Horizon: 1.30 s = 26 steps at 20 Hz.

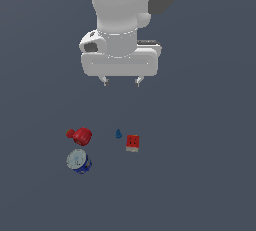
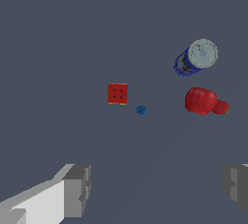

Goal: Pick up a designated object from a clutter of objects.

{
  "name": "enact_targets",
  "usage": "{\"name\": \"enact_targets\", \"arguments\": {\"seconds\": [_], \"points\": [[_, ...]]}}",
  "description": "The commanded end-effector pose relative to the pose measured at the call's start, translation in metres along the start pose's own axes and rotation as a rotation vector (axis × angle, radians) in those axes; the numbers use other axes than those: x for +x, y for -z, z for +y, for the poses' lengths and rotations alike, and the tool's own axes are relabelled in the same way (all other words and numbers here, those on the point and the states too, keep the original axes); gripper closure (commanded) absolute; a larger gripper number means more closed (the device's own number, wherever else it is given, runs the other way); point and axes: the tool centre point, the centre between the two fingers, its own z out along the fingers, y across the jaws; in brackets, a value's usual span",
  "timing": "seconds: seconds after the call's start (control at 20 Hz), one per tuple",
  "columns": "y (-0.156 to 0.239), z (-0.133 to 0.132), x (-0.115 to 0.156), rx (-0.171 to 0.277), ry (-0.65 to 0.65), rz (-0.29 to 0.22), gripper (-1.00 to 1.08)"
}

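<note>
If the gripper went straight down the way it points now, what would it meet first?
Probably bare floor. The open gripper hangs well above the clutter. In the wrist view, the red puzzle cube and blue cone lie ahead of the fingers, not between them. Depth is uncertain.

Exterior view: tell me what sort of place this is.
Most likely a bare simulated test scene, not a real room. A flat, featureless grey floor fills the view, the gripper hangs open above it, and only a puzzle cube, tiny blue cone, red lumpy object, smaller red object and blue-and-white can lie there.
</note>
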Motion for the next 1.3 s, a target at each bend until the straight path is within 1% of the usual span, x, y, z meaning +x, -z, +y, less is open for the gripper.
{"name": "enact_targets", "arguments": {"seconds": [0.0, 0.15, 0.4, 0.75, 1.0, 1.25], "points": [[0.000, 0.000, 0.000, 0.000, 0.000, 0.000, -0.92], [-0.003, 0.000, -0.001, -0.001, 0.002, -0.008, -0.92], [-0.015, 0.002, -0.004, -0.007, 0.003, -0.042, -0.92], [-0.016, 0.002, -0.003, -0.008, 0.014, -0.042, -0.92], [-0.023, 0.001, 0.001, -0.011, 0.063, -0.044, -0.92], [-0.035, 0.000, 0.007, -0.017, 0.146, -0.045, -0.92]]}}
